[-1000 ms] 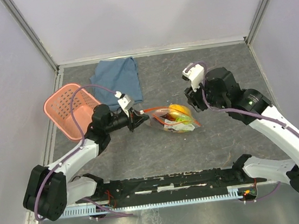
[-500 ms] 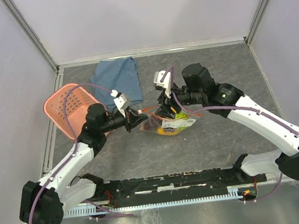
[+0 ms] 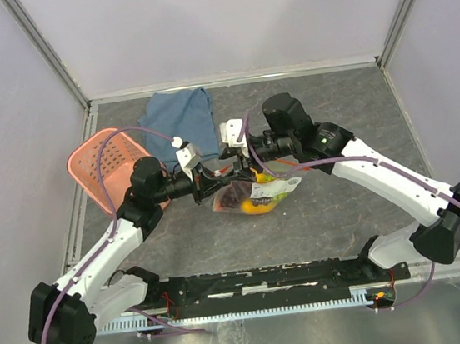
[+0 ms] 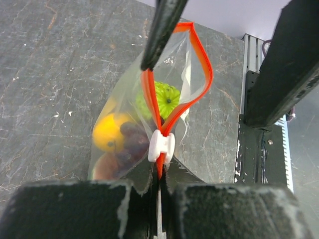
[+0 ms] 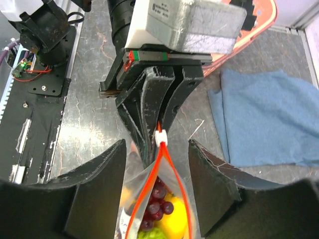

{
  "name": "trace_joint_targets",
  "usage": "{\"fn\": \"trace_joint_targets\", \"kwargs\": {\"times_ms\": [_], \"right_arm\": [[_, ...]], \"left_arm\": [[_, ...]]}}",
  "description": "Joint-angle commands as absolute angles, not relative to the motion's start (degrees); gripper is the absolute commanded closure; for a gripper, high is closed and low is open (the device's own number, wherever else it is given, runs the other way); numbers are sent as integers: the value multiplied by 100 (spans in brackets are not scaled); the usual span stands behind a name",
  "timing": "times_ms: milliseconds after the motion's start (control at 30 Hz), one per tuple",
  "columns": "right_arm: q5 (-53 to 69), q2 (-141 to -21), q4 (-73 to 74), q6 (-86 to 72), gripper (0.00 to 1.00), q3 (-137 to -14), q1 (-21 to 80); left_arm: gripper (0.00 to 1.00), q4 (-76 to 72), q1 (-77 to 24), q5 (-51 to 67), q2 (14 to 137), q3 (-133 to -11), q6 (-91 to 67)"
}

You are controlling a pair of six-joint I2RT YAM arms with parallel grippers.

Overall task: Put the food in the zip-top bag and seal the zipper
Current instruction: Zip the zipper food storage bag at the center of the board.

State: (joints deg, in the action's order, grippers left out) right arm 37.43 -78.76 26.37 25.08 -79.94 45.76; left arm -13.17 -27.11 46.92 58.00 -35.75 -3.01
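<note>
My right gripper (image 5: 155,149) has swung in over the bag (image 3: 254,196), which sits near the blue cloth (image 3: 180,121) with the food (image 4: 164,99) inside, its fingers (image 5: 99,189) spread astride the open zipper (image 4: 202,69) whose end my left gripper (image 4: 158,177) stays clenched on, so I judge sealing comes next.

Arms: white moulded links between black joint housings, same build on left arm (image 3: 97,254) and right arm (image 3: 395,183). Purple cable (image 3: 112,165) loops loose off the left arm, and a second one runs along the right. Small green light (image 3: 324,137) glows on the right arm's black upper housing. White boxy camera block (image 3: 188,154) on each wrist. Left gripper (image 5: 158,127): black, rough-surfaced tapering fingers (image 5: 142,107); red-and-green strip (image 5: 164,56) under the white block, possibly a board edge. Right gripper (image 5: 155,149): broad matt-black fingers.
</note>
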Motion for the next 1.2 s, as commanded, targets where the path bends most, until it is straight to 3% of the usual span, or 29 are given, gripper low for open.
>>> {"fn": "trace_joint_targets", "kwargs": {"times_ms": [0,433,600,800,900,1167], "right_arm": [[4257,-8147,2779,3207,41,-8550,4597],[4614,-8921,3686,3705,52,-9179,4588],[4544,-9042,3805,3721,62,-9191,4580],[4313,-8996,4242,3772,87,-9280,4506],[4133,-8814,4253,3746,95,-9114,4468],[3438,-8161,3842,3395,98,-8364,4339]], "left_arm": [[97,-1521,-2768,4918,5566,-3850,-410],[97,-1428,-2780,4839,5538,-3845,-287],[97,-1415,-2792,4811,5497,-3835,-266],[97,-1415,-2788,4666,5432,-3797,-229],[97,-1415,-2790,4528,5403,-3784,-218],[97,-1415,-2784,4041,5319,-3734,-260]]}}
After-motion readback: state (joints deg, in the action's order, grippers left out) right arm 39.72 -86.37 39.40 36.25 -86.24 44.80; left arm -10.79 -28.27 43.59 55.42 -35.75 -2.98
